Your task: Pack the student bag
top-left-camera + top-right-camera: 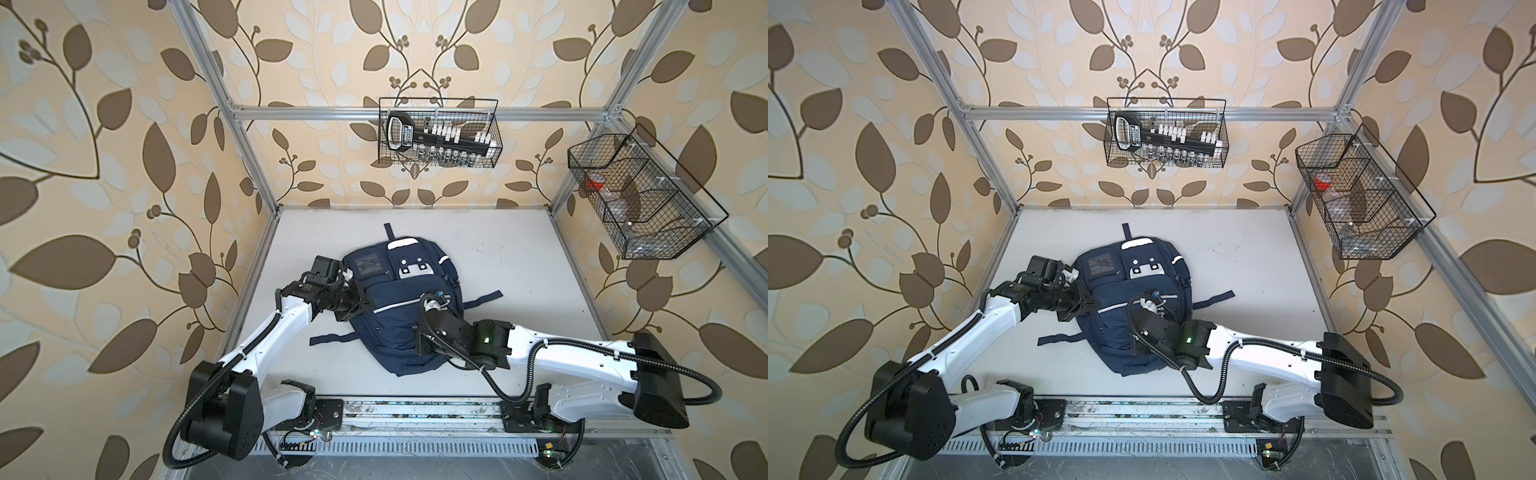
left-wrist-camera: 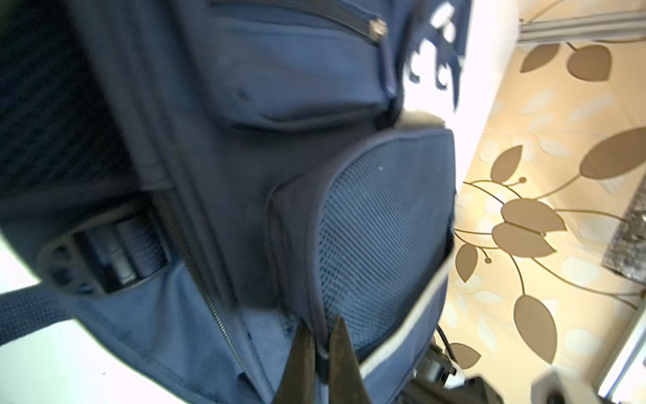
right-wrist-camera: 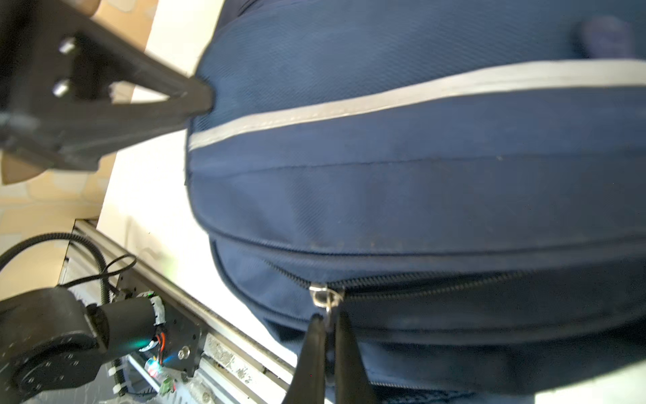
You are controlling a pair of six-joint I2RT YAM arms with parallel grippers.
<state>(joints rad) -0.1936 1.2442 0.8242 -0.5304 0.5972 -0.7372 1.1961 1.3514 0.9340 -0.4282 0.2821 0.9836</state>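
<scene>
Student bag, flat on its back around the middle of the counter, front pockets up, top loop pointing at the back edge, straps flopped out toward both side edges. Left claw pinched shut on the edge of the front pocket, on the side facing the left edge. Probably there as an anchor, to keep soft fabric from dragging along during a pull. Right claw closed tight on the little metal zipper tab of a front pocket, on the half of the bag nearer the right edge. Reads as the opening-up step, so early days: nothing packed as far as visible. The zipper is partly open, teeth parted on one side of the slider and shut on the other. Next up, presumably a steady tug along the curve of the teeth. Main risk: a tab that small slipping out, or the whole bag skidding anyway.
</scene>
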